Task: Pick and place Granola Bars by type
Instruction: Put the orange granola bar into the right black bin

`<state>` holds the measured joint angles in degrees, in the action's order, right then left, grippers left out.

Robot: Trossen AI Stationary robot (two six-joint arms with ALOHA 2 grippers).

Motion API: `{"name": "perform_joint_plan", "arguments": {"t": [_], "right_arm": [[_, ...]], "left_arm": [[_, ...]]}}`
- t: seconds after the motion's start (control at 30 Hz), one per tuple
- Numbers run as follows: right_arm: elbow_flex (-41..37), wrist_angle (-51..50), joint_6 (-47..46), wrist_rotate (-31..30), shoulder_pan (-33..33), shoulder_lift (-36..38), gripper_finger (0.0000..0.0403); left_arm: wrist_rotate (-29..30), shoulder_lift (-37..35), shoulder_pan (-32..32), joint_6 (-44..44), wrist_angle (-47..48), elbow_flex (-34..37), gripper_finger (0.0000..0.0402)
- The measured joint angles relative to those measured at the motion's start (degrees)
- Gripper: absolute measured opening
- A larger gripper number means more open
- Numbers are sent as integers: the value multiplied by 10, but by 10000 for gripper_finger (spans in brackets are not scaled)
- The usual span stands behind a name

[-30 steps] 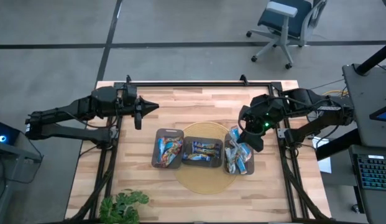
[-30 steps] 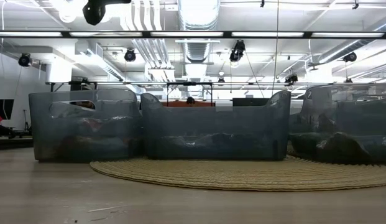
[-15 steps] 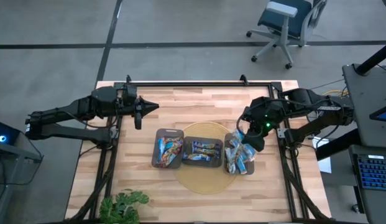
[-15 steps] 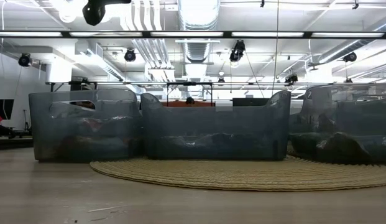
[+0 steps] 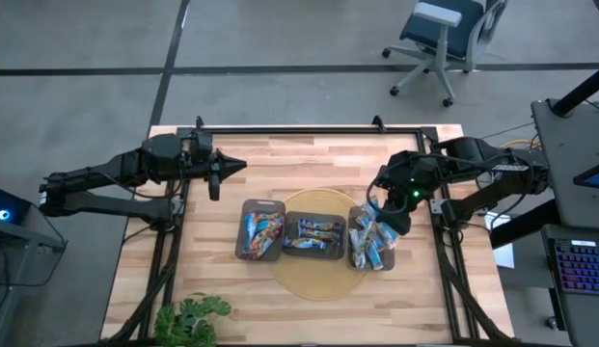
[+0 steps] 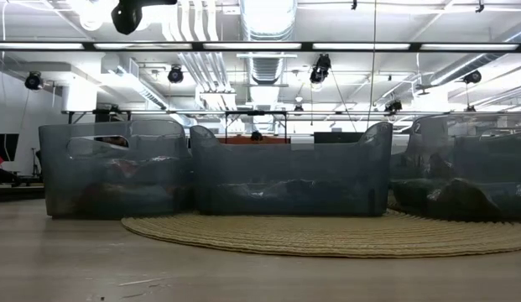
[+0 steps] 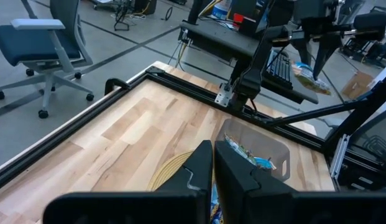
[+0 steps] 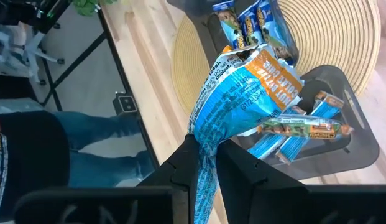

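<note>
Three dark trays stand side by side on a round woven mat (image 5: 316, 253): left (image 5: 260, 229), middle (image 5: 313, 235), right (image 5: 369, 243). Each holds granola bars; the right tray (image 8: 345, 134) holds blue ones and an orange-green one (image 8: 301, 128). My right gripper (image 5: 379, 209) hangs above the right tray, shut on a blue-and-orange wrapped bar (image 8: 248, 93). My left gripper (image 5: 233, 166) hovers shut over the table's far left part with nothing in it. Only the left gripper shows in the low view. My right gripper pinches the bar's crimped end (image 8: 203, 144) between its two fingers. The fingers slant downward from the table's right side. The rest of the wrapper juts out past the fingertips, lifted clear above the right tray.
A potted plant (image 5: 191, 318) stands at the near left corner. A black frame rail (image 5: 309, 130) runs along the far edge. Bare wood lies between the trays and the far rail. In the right wrist view a person's legs (image 8: 87, 134) show beyond the table's edge.
My right gripper has tipped a little further downward over the right tray, keeping its hold on the bar. The bar has swung slightly with it.
</note>
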<state>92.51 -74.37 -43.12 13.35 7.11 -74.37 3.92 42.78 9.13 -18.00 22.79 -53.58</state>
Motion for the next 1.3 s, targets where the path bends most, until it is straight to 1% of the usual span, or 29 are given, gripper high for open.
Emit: {"name": "perform_joint_plan", "arguments": {"t": [0.27, 0.5, 0.67, 0.8, 0.97, 1.2, 1.3], "right_arm": [[-10, -5, -17, -45, -3, -8, 43], [-32, -5, -19, -48, -3, -35, 43], [-53, -4, -19, -50, -3, -38, 43], [-74, -3, -15, -70, -5, -38, 43], [-121, 10, -18, -76, -16, -38, 43], [-222, 112, -17, -68, -17, -38, 43], [-264, 139, -21, -49, -17, -38, 43]], "left_arm": [[0, 0, 0, -1, 0, 0, 0], [-1, 0, 0, 0, 2, 0, 0], [-1, 0, 0, 0, 4, 0, 0], [-1, 0, 0, 0, 5, 0, 0], [-1, 0, 0, 0, 5, 0, 0], [-1, 0, 0, 0, 5, 0, 0], [-1, 0, 0, 0, 4, 0, 0]]}}
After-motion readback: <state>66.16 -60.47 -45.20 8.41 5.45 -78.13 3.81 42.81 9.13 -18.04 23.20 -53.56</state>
